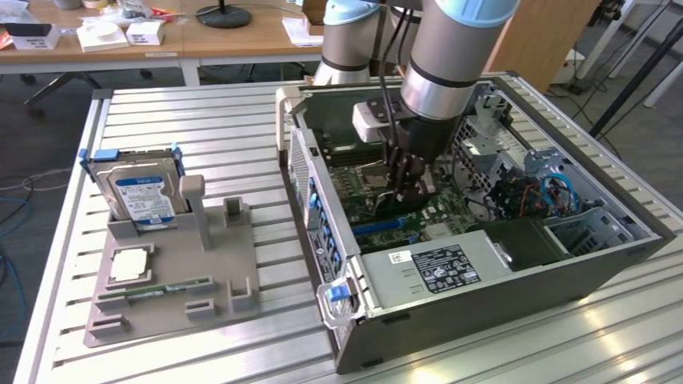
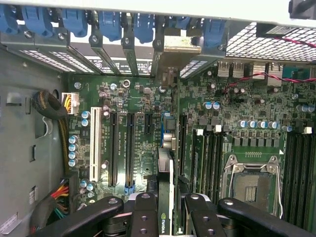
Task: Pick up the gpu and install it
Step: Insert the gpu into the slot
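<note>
My gripper (image 1: 409, 188) reaches down into the open computer case (image 1: 597, 256), over the green motherboard (image 1: 401, 220). It is shut on the gpu (image 2: 165, 168), which the wrist view shows edge-on as a thin dark card running between the black fingers (image 2: 143, 217). The card stands upright over the motherboard (image 2: 133, 148), in line with the long expansion slots (image 2: 129, 148). Its far end reaches toward a silvery bracket piece (image 2: 181, 49) under the row of blue slot latches (image 2: 111, 24). I cannot tell whether the card's edge is seated in a slot. In the exterior view the gpu (image 1: 397, 204) is a dark shape below the fingers.
A grey parts holder (image 1: 171, 272) stands on the slatted table at the exterior view's left, with a hard drive (image 1: 139, 192), a CPU (image 1: 128, 264) and a green memory stick (image 1: 160, 290). A power supply (image 1: 437, 272) fills the case's near end. The empty CPU socket (image 2: 252, 180) lies beside the gpu.
</note>
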